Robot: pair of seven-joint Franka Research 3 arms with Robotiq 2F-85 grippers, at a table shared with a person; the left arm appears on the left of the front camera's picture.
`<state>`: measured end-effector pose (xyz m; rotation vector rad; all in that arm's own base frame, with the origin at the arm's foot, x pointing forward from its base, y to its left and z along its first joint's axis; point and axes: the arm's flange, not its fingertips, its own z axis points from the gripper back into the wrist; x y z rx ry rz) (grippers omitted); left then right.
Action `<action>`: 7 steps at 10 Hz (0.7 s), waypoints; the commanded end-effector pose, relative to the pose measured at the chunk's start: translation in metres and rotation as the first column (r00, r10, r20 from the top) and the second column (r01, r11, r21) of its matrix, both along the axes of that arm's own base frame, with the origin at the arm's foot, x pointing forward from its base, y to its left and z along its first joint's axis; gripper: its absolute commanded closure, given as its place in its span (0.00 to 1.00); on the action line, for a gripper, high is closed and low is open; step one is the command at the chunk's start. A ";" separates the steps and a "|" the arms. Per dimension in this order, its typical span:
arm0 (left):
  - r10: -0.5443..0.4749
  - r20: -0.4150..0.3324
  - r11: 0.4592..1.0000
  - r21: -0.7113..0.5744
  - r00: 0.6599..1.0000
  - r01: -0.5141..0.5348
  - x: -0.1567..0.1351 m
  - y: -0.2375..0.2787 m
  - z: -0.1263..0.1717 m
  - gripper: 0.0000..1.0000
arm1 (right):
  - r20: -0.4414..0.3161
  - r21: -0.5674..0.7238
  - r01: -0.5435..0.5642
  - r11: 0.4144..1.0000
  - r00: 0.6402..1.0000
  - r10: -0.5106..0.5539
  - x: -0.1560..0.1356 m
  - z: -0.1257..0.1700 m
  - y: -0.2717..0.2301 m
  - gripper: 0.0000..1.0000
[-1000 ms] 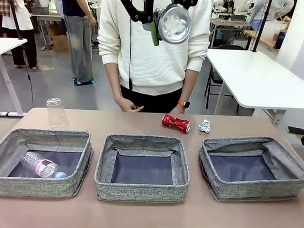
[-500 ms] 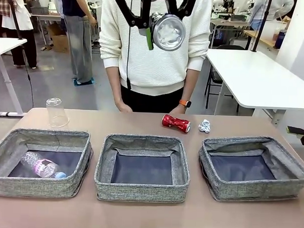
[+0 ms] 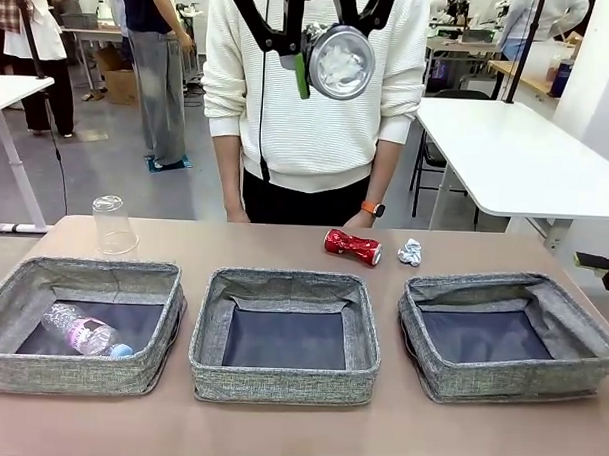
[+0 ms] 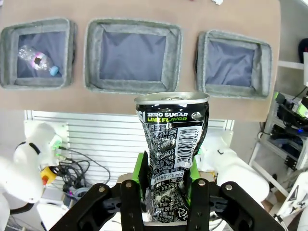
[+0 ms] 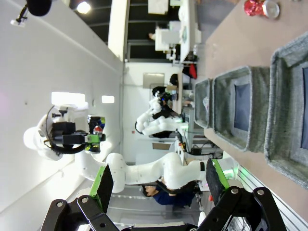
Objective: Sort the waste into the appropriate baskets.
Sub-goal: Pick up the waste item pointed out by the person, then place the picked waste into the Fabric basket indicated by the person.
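Note:
High above the table's near side, my left gripper [image 3: 312, 56] is shut on the crushed dark can [image 3: 340, 61], whose round end faces the front camera. In the left wrist view the can [image 4: 171, 149] stands between the green pads [image 4: 140, 180], above the three grey baskets. The left basket [image 3: 79, 375] holds the clear plastic bottle [image 3: 79, 332]. The middle basket [image 3: 279, 384] and right basket [image 3: 509, 383] show bare dark bottoms. A clear cup [image 3: 114, 224] stands upside down at the far left. The crushed red can [image 3: 352, 247] and the paper ball [image 3: 411, 253] lie at the far edge. My right gripper [image 5: 161, 185] is open.
A person in a white sweater [image 3: 308, 128] stands at the table's far side, arms hanging, with an orange watch [image 3: 369, 207] on one wrist. A white table [image 3: 517, 155] stands behind on the right. Bare tabletop lies between the baskets and the far edge.
The left gripper with the dark can stayed nearly still up high. The person's hand moved down behind the table's far edge.

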<state>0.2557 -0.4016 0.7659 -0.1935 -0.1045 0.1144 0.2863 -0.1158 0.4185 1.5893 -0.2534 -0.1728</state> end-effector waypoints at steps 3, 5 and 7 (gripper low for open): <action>-0.002 -0.013 1.000 -0.019 1.000 0.001 -0.002 0.003 0.002 0.61 | -0.019 0.012 0.001 1.000 1.000 -0.001 0.000 0.007 0.001 0.00; -0.002 -0.013 1.000 -0.019 1.000 0.001 -0.002 0.003 0.002 0.61 | -0.019 0.012 0.001 1.000 1.000 -0.001 0.000 0.007 0.001 0.00; -0.002 -0.013 1.000 -0.019 1.000 0.001 -0.002 0.003 0.002 0.61 | -0.019 0.012 0.001 1.000 1.000 -0.001 0.000 0.007 0.001 0.00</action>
